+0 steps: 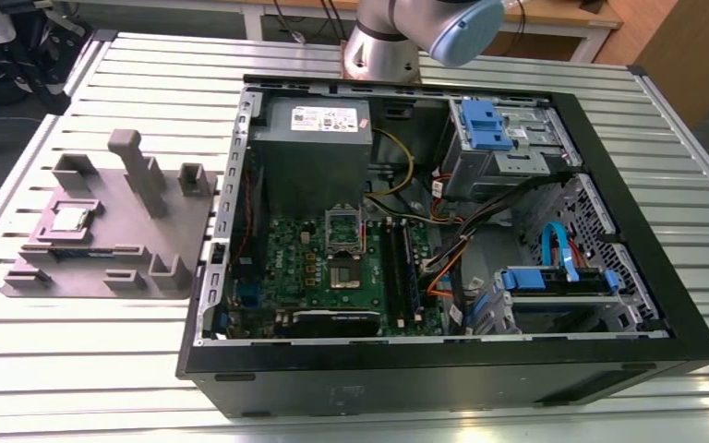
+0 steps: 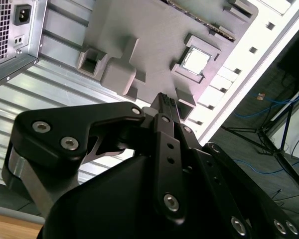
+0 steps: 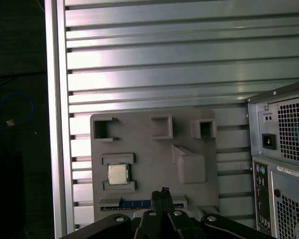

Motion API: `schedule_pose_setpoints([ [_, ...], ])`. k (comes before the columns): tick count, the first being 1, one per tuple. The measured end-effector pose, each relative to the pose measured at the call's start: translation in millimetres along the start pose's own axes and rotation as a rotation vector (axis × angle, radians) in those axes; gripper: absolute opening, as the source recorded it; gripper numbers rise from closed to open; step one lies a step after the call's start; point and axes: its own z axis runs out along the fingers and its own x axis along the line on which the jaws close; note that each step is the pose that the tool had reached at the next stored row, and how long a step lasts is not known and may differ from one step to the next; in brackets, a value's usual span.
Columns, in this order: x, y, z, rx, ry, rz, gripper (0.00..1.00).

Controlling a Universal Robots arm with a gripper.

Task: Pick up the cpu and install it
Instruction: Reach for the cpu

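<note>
Exterior view's left-centre holds the small square silver-topped cpu, seated in a pocket of the grey moulded plastic fixture plate (beside the open black computer case). In the first wrist view the black gripper hangs over that plate, fingers pressed together, holding nothing.

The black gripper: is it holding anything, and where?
Nothing: the black gripper is shut and empty. The small square silver-topped cpu lies apart in the grey moulded holder.

no print is legible; the white label on the power supply is too small to read.
</note>
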Motion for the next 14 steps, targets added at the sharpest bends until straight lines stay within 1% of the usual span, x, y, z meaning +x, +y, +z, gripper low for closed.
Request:
schedule_pose_setpoints([
  [7,0.0,0.0,0.1,0.0,-0.0001,0.0,0.11],
  [9,1.4,-0.1,0.2,0.0,0.0,0.0,0.11],
  [14,1.6,-0.2,0.3,0.0,0.0,0.0,0.11],
])
